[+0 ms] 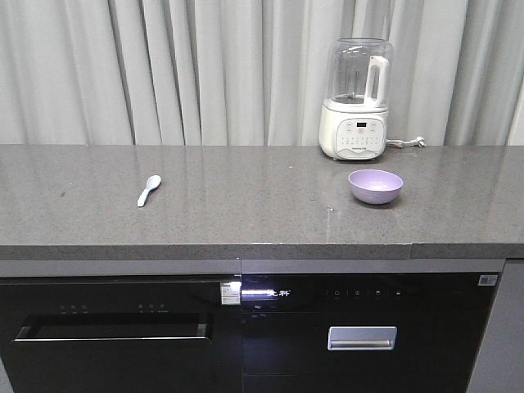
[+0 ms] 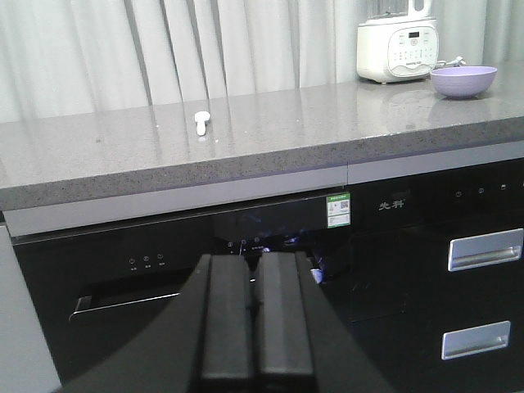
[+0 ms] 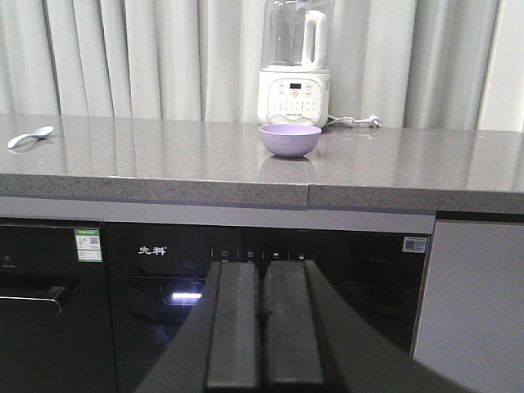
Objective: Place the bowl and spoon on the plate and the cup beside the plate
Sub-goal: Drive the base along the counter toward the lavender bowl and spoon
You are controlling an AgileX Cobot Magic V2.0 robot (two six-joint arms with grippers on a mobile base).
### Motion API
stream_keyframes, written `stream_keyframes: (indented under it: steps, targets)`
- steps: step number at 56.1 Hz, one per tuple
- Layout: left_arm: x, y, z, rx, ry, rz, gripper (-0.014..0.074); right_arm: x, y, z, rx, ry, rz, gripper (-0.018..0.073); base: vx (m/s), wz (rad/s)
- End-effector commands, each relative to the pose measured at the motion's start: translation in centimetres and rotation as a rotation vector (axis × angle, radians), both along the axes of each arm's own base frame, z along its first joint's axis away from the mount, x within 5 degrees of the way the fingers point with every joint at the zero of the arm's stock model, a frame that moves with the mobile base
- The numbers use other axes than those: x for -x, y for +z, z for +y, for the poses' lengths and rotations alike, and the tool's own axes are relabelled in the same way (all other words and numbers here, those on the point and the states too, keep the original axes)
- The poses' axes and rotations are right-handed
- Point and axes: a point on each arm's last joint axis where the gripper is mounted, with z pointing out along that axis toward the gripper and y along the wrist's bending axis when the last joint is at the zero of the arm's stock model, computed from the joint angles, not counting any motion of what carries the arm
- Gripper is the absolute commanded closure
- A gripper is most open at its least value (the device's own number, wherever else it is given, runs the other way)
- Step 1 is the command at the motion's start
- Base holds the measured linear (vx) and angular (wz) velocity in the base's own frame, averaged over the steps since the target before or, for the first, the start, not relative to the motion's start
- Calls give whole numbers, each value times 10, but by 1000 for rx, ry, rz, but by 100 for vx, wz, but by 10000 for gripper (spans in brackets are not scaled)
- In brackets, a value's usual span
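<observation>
Spoon [image 1: 149, 190] left on countertop [image 1: 246, 217], bowl [image 1: 375, 186] right, just before blender [image 1: 354, 102]

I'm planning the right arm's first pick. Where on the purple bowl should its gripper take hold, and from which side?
Take the bowl by its rim, one finger inside and one outside the wall, coming down from above. It stands upright and empty, mouth up, so the thin rim is exposed. Probably choose the near edge: the blender stands close behind.

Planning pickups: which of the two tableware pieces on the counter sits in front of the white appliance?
The purple bowl, just in front of the appliance; the spoon lies alone, far to its left.
</observation>
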Motion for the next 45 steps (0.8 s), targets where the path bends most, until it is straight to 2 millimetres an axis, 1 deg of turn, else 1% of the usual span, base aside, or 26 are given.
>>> stream_keyframes:
  steps: [1, 21, 45]
  targets:
    - [3, 17, 2, 23, 13, -121, 594, 1, 7, 0, 8, -1, -85, 567, 0, -1]
    - [3, 17, 2, 23, 13, -121, 594, 1, 7, 0, 8, -1, -85, 567, 2, -7]
    - [3, 17, 2, 23, 13, -121, 594, 1, 7, 0, 8, -1, -85, 567, 6, -22]
